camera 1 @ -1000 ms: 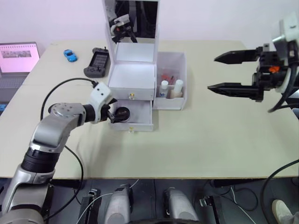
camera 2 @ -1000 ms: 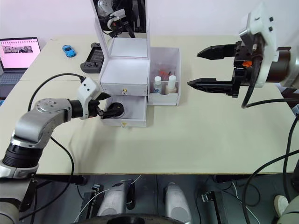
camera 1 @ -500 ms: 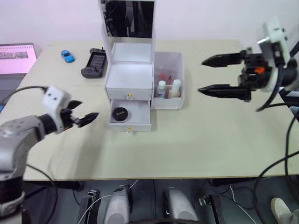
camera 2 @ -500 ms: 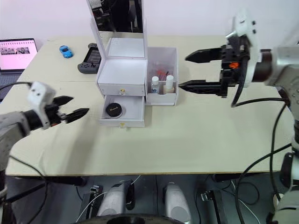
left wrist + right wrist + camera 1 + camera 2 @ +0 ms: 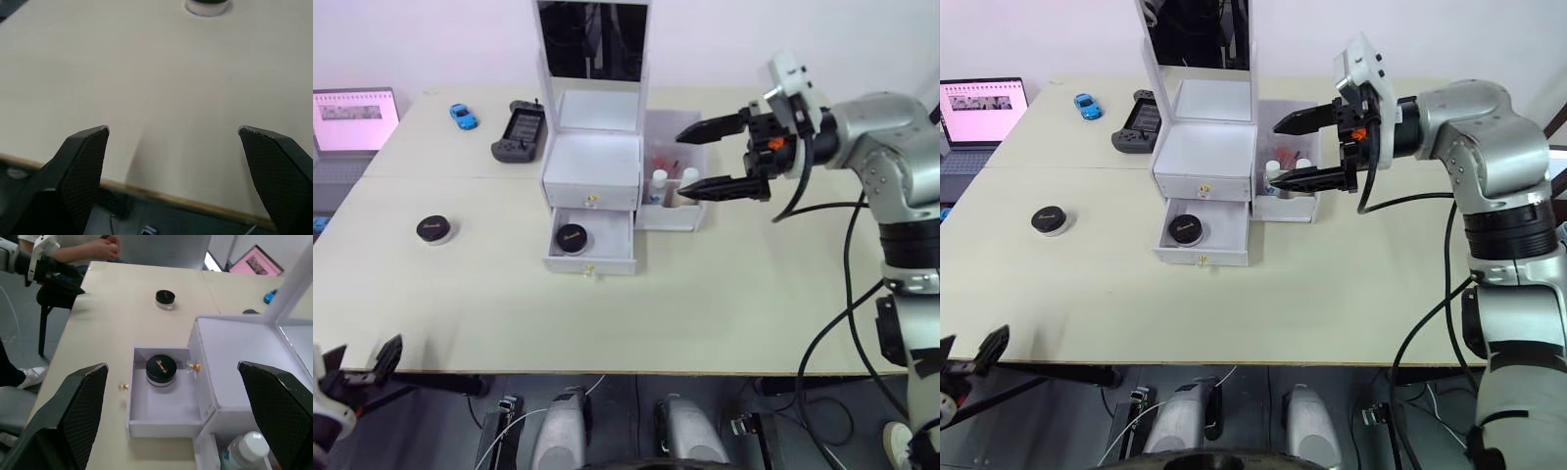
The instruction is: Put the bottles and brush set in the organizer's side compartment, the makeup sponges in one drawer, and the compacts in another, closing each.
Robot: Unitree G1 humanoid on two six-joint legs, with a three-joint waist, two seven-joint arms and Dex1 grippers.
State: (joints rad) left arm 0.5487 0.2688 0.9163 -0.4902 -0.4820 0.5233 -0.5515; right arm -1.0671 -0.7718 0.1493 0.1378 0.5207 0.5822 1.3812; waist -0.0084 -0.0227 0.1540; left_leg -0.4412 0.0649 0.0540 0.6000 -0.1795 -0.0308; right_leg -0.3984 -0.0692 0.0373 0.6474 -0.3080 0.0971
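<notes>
The white organizer point(image 5: 592, 166) stands mid-table with its lower drawer point(image 5: 590, 242) pulled open and its upper drawer shut. One black compact point(image 5: 572, 235) lies in the open drawer, and another compact point(image 5: 433, 229) sits on the table to the left. Both bottles point(image 5: 672, 183) and the pinkish brush set point(image 5: 662, 157) are in the side compartment point(image 5: 674, 147). My right gripper point(image 5: 679, 166) hangs open just above that compartment, holding nothing. My left gripper point(image 5: 360, 352) is open and low, off the table's front left edge. The makeup sponges are out of view.
A laptop point(image 5: 352, 122), a blue toy car point(image 5: 462, 116) and a black game controller point(image 5: 518, 129) lie at the back left. A seated person point(image 5: 105, 245) is beyond the table's left end. Bare tabletop point(image 5: 754, 284) spreads in front of and to the right of the organizer.
My left gripper left the open drawer, leaving a compact inside, and dropped past the table's front left edge. My right gripper moved left to the side compartment. The camera shifted slightly.
</notes>
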